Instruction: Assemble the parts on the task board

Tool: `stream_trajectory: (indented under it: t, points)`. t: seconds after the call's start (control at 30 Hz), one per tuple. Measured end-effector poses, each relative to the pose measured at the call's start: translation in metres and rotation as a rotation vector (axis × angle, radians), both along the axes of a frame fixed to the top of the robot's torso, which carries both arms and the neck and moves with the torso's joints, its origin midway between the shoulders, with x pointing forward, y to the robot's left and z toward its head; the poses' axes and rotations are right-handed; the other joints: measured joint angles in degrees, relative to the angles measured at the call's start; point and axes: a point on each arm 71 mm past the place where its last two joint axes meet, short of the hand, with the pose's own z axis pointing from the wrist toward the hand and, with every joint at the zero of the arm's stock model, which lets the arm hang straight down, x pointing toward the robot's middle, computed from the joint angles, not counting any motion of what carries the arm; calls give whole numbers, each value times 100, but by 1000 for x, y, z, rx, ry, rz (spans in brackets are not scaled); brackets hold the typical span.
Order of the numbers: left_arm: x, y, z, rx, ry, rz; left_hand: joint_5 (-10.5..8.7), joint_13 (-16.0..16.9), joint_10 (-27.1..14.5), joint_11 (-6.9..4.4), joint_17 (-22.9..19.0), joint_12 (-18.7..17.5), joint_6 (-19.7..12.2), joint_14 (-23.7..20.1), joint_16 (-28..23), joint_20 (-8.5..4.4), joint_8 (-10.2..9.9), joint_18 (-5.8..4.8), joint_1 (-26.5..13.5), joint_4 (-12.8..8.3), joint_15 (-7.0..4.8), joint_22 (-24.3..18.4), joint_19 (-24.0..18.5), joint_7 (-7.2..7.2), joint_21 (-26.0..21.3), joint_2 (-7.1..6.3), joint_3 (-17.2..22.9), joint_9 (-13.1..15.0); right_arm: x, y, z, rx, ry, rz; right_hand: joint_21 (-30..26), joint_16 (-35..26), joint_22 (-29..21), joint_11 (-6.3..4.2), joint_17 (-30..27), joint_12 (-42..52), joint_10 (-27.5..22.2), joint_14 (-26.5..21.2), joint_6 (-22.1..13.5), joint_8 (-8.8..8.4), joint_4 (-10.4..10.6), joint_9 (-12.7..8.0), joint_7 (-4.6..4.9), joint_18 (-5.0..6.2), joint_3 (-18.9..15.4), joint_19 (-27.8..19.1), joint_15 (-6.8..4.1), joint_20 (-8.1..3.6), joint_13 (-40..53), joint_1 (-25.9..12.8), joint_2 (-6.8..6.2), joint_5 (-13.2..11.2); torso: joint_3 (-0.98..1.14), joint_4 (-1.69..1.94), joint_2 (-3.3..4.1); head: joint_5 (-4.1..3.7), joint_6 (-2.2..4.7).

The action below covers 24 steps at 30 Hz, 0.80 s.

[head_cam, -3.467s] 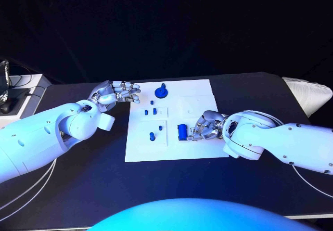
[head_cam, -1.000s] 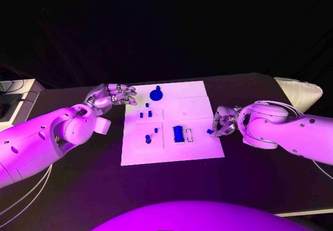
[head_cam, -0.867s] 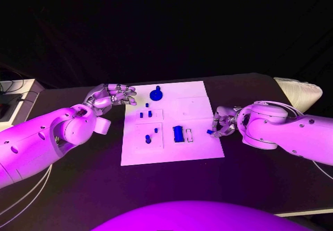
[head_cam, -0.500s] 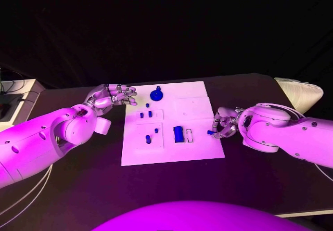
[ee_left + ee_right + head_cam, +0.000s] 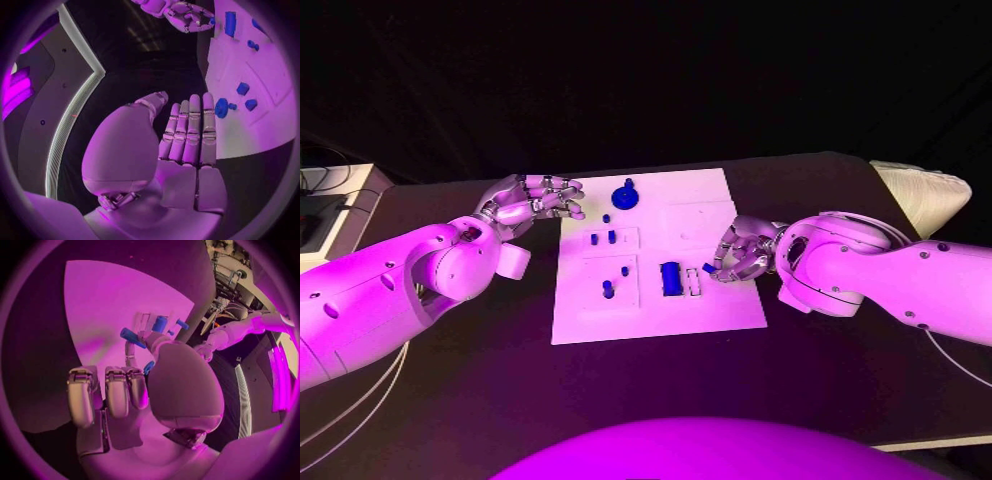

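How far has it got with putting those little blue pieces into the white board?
Partly done, it seems. A large blue block already stands on the task board, with a round knobbed piece and several small parts. The right hand pinches a small blue part beside the narrow slot next to the block, likely its place. The left hand holds nothing, at the board's edge.

The task board (image 5: 718,310) lies mid-table (image 5: 473,380), between the left hand (image 5: 531,200) and right hand (image 5: 740,250).
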Motion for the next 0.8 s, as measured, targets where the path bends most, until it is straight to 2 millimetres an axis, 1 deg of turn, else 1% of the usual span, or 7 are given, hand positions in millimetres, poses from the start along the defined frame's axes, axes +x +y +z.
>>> stream_trajectory:
  t: [0.2, 0.3, 0.37, 0.57, 0.63, 0.7, 0.8]
  points:
    - [0, 1, 0, 1, 0, 0, 0, 0, 0, 0, 0, 0, 0, -21, 0, 0, 0, 0, 0, 0, 21, 0, 0, 0, 0, 0, 0, 0, 0, 5, -5, 22, 23, -12, 0, 0, 4, -20, 0, 0, -20, -21, 2, 5, 32, 4, 2, 0, 32, 0, -21, 0, 3, -81, 21, -10, -3, 2, -1, 3, -2]
    - [0, 1, 0, 1, 1, 0, 0, 0, 0, 0, 0, 0, 0, -21, 0, 0, 0, 0, 0, 0, 21, 0, 0, 0, 0, 0, 0, 0, 0, 8, -7, 28, 31, -13, 0, 0, 5, -34, 0, 0, -7, 0, 24, 35, 56, 22, 18, 0, 55, -1, -42, -42, 4, -179, 42, -101, -3, 2, -1, 11, -1]
    - [0, 1, 0, 1, 1, 0, 0, 0, 0, 0, 0, 0, 0, -21, 0, 0, 0, 0, 6, 0, 21, -2, 0, 0, -5, 6, 0, 0, 0, 10, -8, 30, 35, -11, 0, 0, 5, -43, 0, 0, 2, 0, 29, 36, 90, 33, 14, 0, 85, 0, -42, -44, 4, -279, 35, -161, -2, 2, -1, 16, 1]
    - [-1, 1, 0, 1, 2, -2, 0, -1, 0, 0, 6, 0, 0, -21, 0, 0, 0, 0, 25, 0, 21, -10, 0, 0, -24, 25, 0, 0, -1, 15, -13, 28, 46, -6, 0, 0, 4, -43, 0, 0, 2, 0, 63, 37, 170, 0, -18, 0, 83, 0, -42, -43, 4, -462, 63, -350, 1, -4, -1, 21, 1]
    - [-1, 1, 0, 1, 2, -3, 0, -1, 0, 0, 6, 0, 0, -21, 0, 0, 0, 0, 25, 0, 21, -10, 0, 0, -24, 25, 0, 0, -1, 15, -14, 25, 45, -3, 0, 0, 4, -43, 0, 0, 3, 0, 134, 39, 220, -10, -49, 0, 83, 0, -42, -43, 4, -560, 60, -409, 3, -3, -1, 25, -4]
    - [-1, 1, 0, 1, 2, -3, 0, -1, 0, 0, 6, 0, 0, -21, 0, -1, 0, 0, 25, 0, 20, -10, -1, 0, -24, 25, 0, 0, -1, 16, -14, 21, 43, 0, 0, 0, 4, -43, 0, 0, 3, 0, 150, 44, 298, -40, -64, 0, 85, 0, -42, -43, 4, -684, 109, -421, 6, -4, -1, 25, -5]
    - [-1, 2, 0, 1, 3, -4, 0, -1, 0, 0, 6, 0, 0, -21, 0, -1, 0, 0, 25, 0, 20, -9, 0, 0, -24, 25, 0, 0, -1, 18, -14, 15, 36, 10, 0, 0, 4, -44, 0, 0, 3, 0, 215, 49, 345, -63, -89, 0, 84, 0, -42, -43, 3, -788, 126, -461, 8, -5, -1, 26, -6]
